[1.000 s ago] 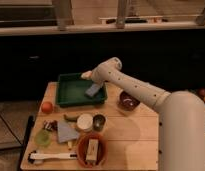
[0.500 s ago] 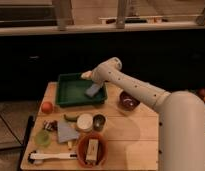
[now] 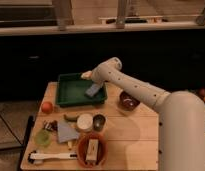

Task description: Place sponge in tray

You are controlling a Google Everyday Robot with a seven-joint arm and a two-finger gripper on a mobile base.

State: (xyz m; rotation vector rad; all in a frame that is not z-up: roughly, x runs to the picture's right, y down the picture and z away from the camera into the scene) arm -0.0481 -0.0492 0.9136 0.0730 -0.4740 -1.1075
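Note:
The dark green tray [image 3: 71, 92] stands at the back left of the wooden table. The small blue-grey piece over the tray's right part is a finger of my gripper. My gripper [image 3: 86, 76] is at the end of the white arm, just above the tray's back right corner. I cannot tell whether it touches the sponge.
A dark red bowl [image 3: 128, 101] sits right of the tray. An orange fruit [image 3: 46, 107] lies at the left edge. In front are a blue-grey sheet [image 3: 66, 132], a white round lid [image 3: 85, 122], a dark cup [image 3: 99, 121], a green cup [image 3: 43, 137], an orange bowl [image 3: 82, 152] holding a beige block [image 3: 91, 149], and a white brush [image 3: 46, 156].

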